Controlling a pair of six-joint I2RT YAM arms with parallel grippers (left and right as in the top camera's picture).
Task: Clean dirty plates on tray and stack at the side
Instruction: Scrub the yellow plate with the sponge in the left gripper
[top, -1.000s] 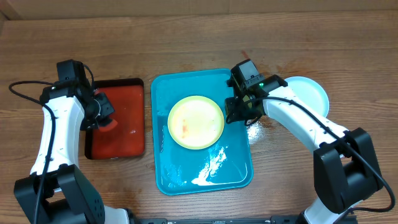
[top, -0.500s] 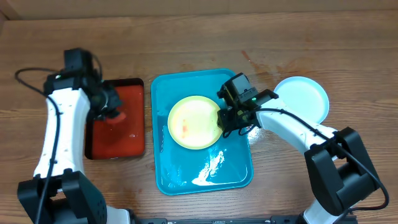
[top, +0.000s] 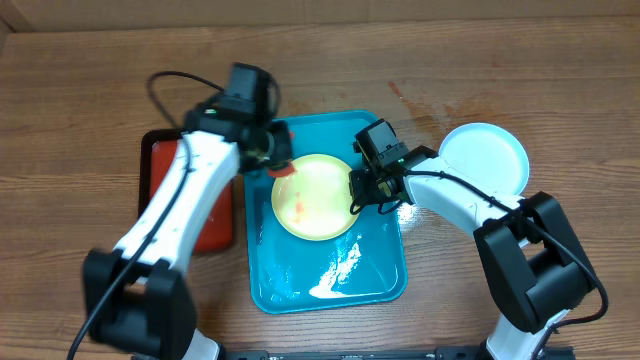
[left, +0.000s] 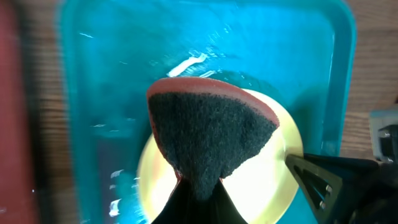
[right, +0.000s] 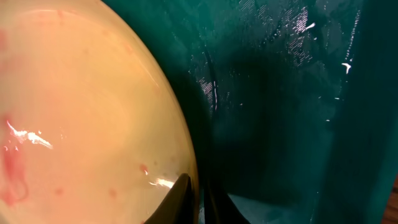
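Note:
A pale yellow-green plate (top: 312, 198) with reddish smears lies in the turquoise tray (top: 330, 270). My right gripper (top: 357, 193) is shut on the plate's right rim; in the right wrist view the fingers (right: 198, 198) pinch the rim of the plate (right: 81, 118). My left gripper (top: 280, 160) is shut on a sponge with a dark scouring face and red back (left: 208, 127), held over the plate's upper left edge (left: 261, 193). A light teal plate (top: 485, 160) lies on the table to the right of the tray.
A red tray with a black rim (top: 215, 215) sits left of the turquoise tray, partly under my left arm. Water glistens on the turquoise tray floor (top: 340, 262). Wet reddish stains mark the wood (top: 440, 105) behind the tray.
My left arm swung right from the red tray with the sponge to the plate's upper left. My right gripper has slid slightly left at the plate's right rim.

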